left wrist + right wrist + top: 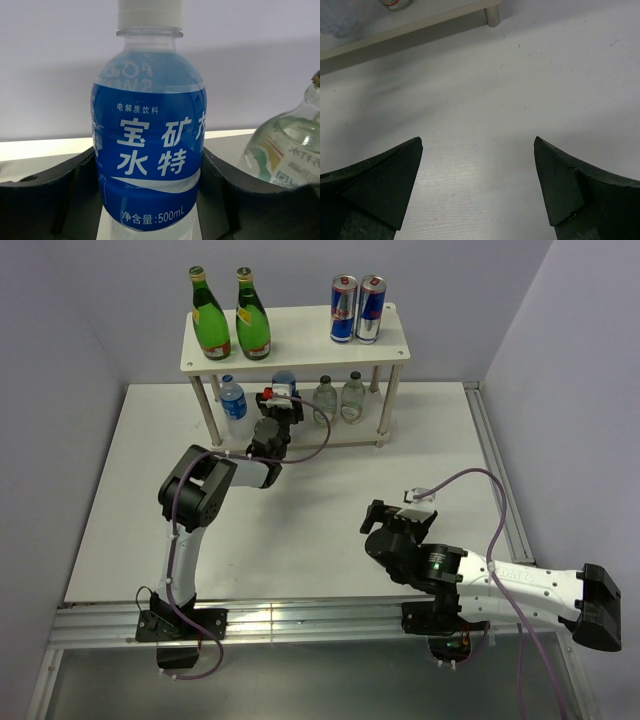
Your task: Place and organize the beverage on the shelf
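The cream shelf [300, 335] stands at the back. Two green bottles [228, 315] stand on its top board at the left. On the lower board stand one blue-label bottle [232, 400] at the left and two clear pale bottles [338, 397] at the right. My left gripper [281, 395] reaches under the top board and is shut on the second blue-label bottle [149, 140], which stands upright on the lower board [45, 150] with a pale bottle [285, 155] to its right. My right gripper [385, 520] is open and empty over the table; the right wrist view [477, 142] shows only bare table between its fingers.
Two blue-and-silver cans [357, 310] stand on the top board at the right. A shelf leg [492, 17] and the lower board's front edge [395, 35] show at the top of the right wrist view. The table's metal rail [300, 620] runs along the near edge.
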`<act>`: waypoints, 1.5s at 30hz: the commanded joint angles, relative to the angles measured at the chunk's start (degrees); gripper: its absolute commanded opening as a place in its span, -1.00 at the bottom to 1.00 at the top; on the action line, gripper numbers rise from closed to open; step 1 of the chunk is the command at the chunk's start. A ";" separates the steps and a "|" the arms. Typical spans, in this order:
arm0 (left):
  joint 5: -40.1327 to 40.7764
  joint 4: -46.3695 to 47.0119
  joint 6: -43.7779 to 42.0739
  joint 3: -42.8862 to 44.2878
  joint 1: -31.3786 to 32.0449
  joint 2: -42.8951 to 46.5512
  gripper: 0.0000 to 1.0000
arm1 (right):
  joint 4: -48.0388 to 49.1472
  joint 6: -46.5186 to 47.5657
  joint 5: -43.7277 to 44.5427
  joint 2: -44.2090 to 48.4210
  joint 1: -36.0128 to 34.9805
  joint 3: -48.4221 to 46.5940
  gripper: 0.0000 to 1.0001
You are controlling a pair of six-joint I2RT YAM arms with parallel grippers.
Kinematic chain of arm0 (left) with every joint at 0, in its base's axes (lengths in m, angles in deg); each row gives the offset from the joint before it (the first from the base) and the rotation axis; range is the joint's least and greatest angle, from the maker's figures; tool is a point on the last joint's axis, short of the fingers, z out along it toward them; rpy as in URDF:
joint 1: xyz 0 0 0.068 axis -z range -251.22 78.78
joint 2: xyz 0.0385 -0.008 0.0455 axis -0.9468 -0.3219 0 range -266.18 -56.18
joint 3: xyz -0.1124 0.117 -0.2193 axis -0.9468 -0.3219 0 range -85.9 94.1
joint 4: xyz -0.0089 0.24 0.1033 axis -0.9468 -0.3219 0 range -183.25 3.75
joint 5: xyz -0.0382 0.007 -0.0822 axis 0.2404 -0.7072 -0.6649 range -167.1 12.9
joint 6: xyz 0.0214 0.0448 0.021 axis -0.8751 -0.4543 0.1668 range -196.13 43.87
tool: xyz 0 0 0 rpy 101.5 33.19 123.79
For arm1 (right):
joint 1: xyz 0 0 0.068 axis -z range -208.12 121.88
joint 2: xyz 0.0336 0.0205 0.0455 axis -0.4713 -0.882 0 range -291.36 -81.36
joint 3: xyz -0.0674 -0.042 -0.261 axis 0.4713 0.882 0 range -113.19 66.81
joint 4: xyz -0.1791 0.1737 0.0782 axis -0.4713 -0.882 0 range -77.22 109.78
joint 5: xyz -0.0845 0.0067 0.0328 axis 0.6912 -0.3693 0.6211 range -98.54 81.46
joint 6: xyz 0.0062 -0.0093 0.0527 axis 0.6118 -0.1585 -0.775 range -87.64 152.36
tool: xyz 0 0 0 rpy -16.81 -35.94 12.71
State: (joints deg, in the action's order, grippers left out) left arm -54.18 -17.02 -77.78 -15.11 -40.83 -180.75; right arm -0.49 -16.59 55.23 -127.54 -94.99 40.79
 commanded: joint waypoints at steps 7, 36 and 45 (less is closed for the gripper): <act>3.88 37.38 -3.01 2.25 -2.09 -1.63 -0.95 | 1.73 0.34 0.74 0.82 0.07 0.36 0.98; 7.49 37.38 -5.29 -6.53 -2.71 -0.58 0.99 | 1.73 0.17 0.83 1.97 0.16 0.88 0.98; 6.97 37.38 -3.71 -8.82 -2.71 0.29 0.99 | 1.64 -0.01 0.92 1.88 0.16 0.80 0.98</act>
State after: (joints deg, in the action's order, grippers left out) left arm -48.23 -10.31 -82.00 -22.94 -43.06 -182.04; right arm -0.30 -16.15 54.96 -126.05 -94.99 41.12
